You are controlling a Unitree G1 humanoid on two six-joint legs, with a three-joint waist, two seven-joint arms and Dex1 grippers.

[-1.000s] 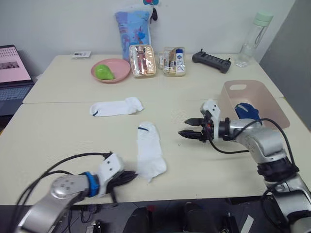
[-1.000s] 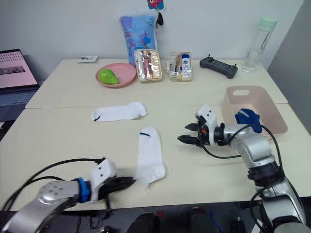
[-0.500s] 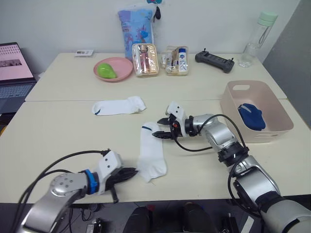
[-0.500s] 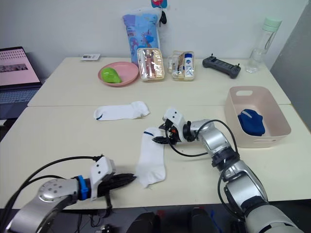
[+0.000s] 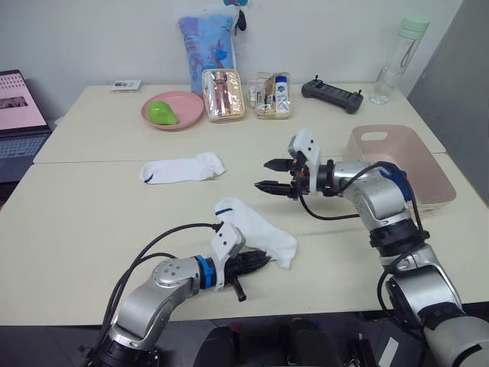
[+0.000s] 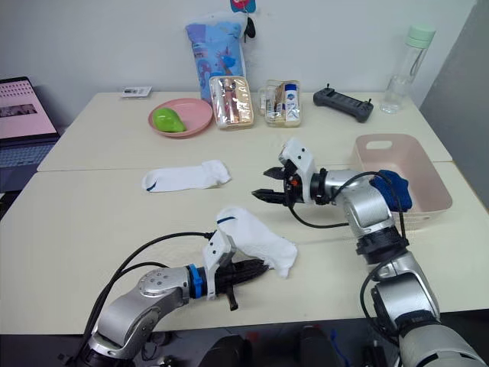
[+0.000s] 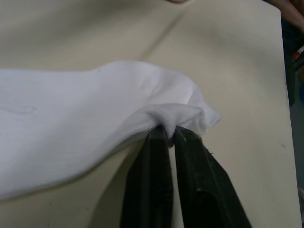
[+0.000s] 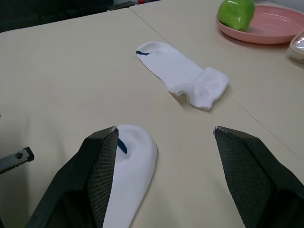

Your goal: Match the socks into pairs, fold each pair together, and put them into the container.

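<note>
The cream table (image 5: 92,222) carried everything. The container (image 5: 416,157), a pale pink tub, stood near the table's right edge with its handle slot on the far end wall, and a dark blue sock (image 6: 393,187) lay inside it, partly hidden by the right arm.

The near white sock (image 5: 256,233) lay close to the table's front edge, around the middle of its width. Its long axis ran on a slant, the dark-marked toe pointing toward the far left and the cuff end toward the near right. The left gripper (image 7: 170,137) had its two black fingers pressed together on a bunched fold of that cuff end, and the cloth was puckered up where they pinched it.

The far white sock (image 5: 182,167) lay flat nearer the table's middle seam and left of centre. Its long axis ran roughly parallel to the front edge, marked toe to the left and cuff to the right, well apart from the first sock.

The right gripper (image 5: 275,174) hung above the table between the tub and the socks, fingers spread wide, holding and touching nothing, its tips aimed toward the left edge.
</note>
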